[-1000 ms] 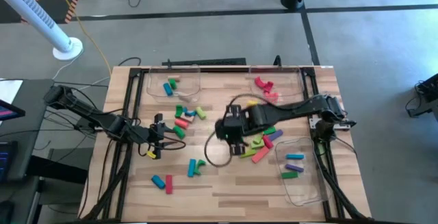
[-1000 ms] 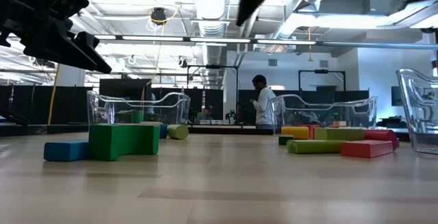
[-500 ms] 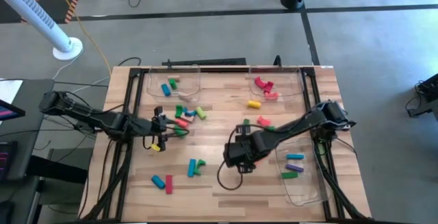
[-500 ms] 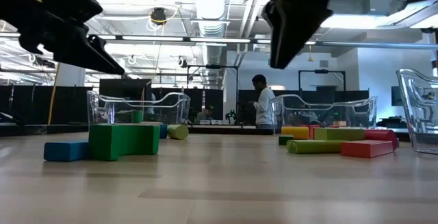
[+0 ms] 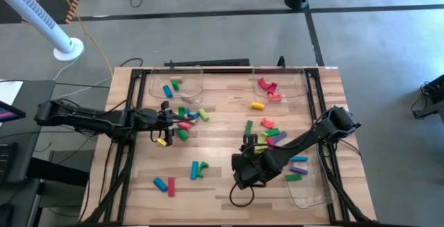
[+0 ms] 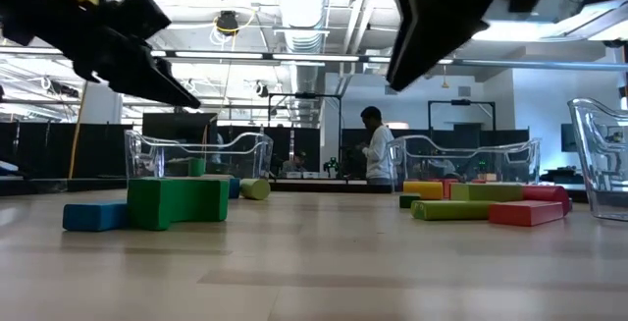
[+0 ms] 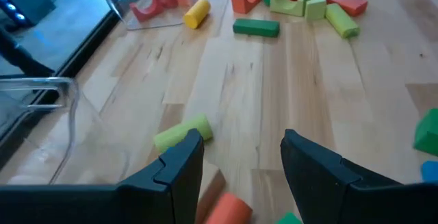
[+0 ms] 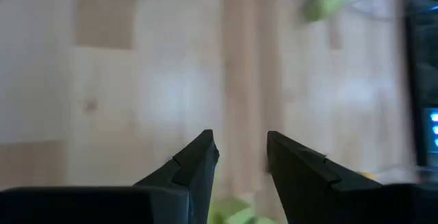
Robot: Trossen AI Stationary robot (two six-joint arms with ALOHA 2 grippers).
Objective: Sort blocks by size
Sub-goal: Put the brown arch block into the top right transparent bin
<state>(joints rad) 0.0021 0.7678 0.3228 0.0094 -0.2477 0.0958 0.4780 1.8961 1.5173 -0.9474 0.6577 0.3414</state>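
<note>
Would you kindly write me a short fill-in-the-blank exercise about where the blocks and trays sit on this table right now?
1. The clear tray nearest the right end effector holds a blue, a purple and a ____ block.
2. The far-right tray holds blocks that are red and ____.
3. In the left wrist view, the cylinder lying by the red arch block is ____.
4. The far-left tray holds ____ blocks.

Missing words: green; pink; yellow; two
</note>
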